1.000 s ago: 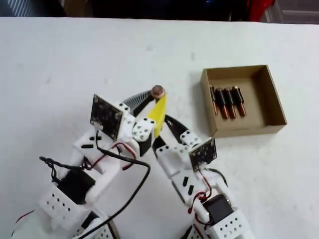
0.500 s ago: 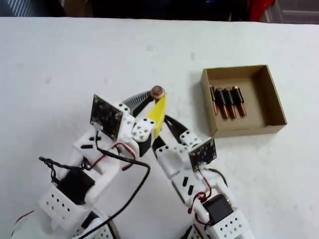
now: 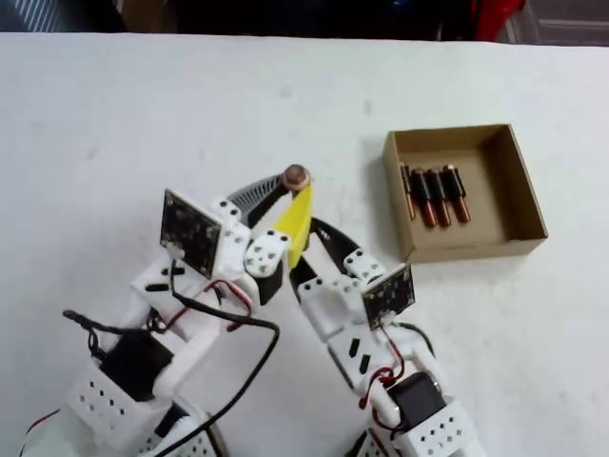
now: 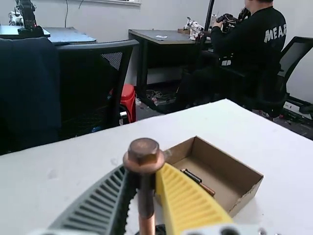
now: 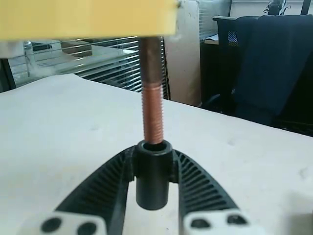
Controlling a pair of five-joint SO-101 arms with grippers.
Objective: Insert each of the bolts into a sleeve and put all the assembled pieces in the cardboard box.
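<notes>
- While the left gripper (image 4: pixel 143 172) is clenched on the shank of the one bolt (image 4: pixel 145 154) outside the cardboard box (image 3: pixel 447 133), that bolt stands upright, head up. Its threaded tip is just at the sleeve's mouth.
- The right gripper (image 5: pixel 152 154) grasps the single black sleeve (image 5: pixel 152 178) from both sides, directly under the bolt. The pair is near the box, above the desk (image 3: pixel 143 105).
- The step in hand looks like the insertion, barely begun.
- To do it well, keep the bolt plumb and centred over the bore and lower it straight. The right gripper should hold the sleeve steady, since any tilt would likely catch the threads on the rim.
- Inside the box, four assembled pieces (image 3: pixel 433 195) lie side by side near one wall.
- This pair would make five.
</notes>
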